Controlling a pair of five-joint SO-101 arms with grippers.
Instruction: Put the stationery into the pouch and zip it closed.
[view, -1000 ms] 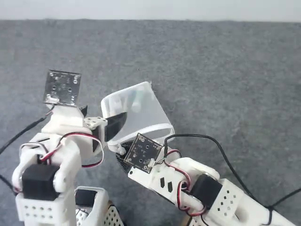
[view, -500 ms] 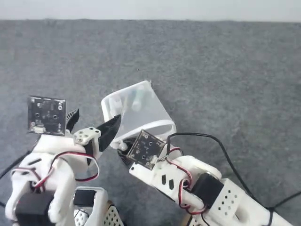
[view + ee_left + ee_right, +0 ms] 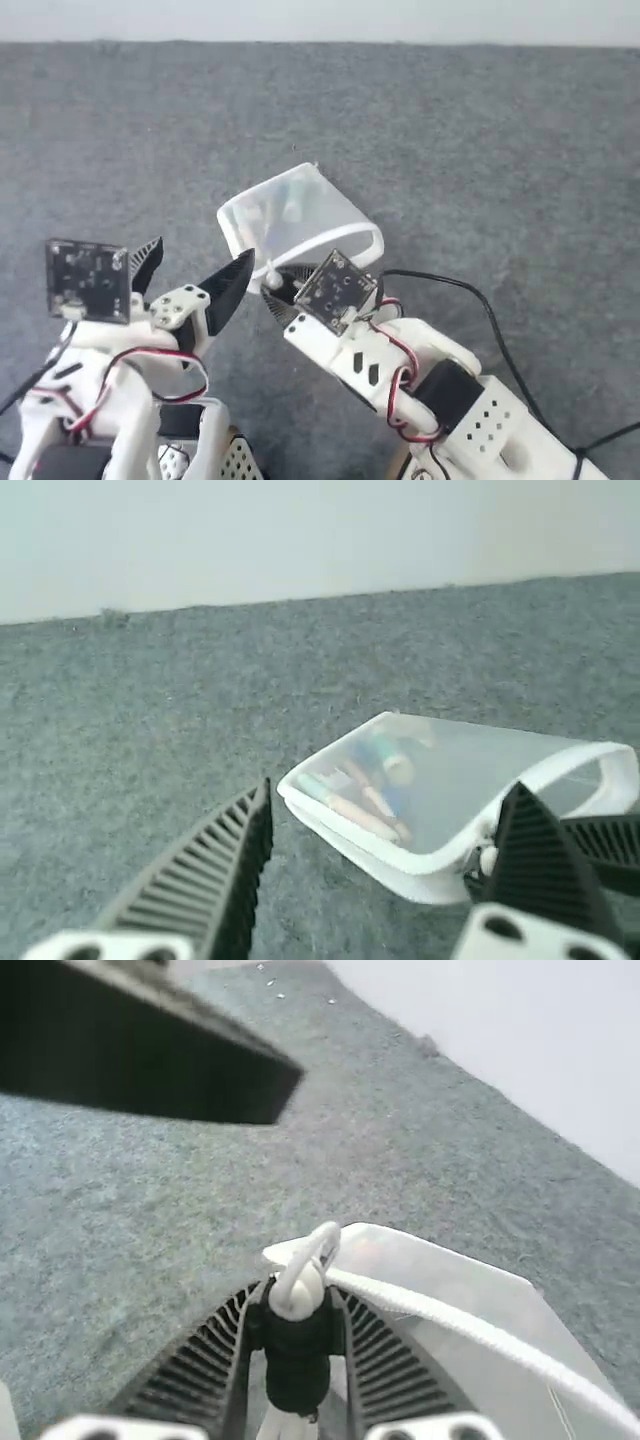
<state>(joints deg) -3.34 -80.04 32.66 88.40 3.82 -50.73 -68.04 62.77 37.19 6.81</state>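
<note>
1. Over the last second the left gripper (image 3: 204,250) has been drawn back from the side of the pouch (image 3: 300,215). Its jaws are now spread wide with nothing between them, just beside the pouch but apart from it.
2. The right gripper (image 3: 297,1300) has been carried forward along the pouch's near end, and the pouch has been turned slightly with it. Its jaws are clenched on the white zip pull (image 3: 300,1278).
3. The pouch lies around the middle of the grey surface (image 3: 480,150), well away from its far edge. The stationery (image 3: 365,790) is already inside it.
4. From this it is judged that the filling step is done and the zipping step is under way or close to done. The pouch is no longer braced by the left arm.
5. Whether the zip (image 3: 450,1320) has been run to its end cannot be told; its far stretch is cut off in the right wrist view.
6. In the high view the grasp on the pull is visible just left of the right arm's wrist camera (image 3: 335,290).
7. The stationery is seen only through the translucent wall, so single items can be made out only dimly.
</note>
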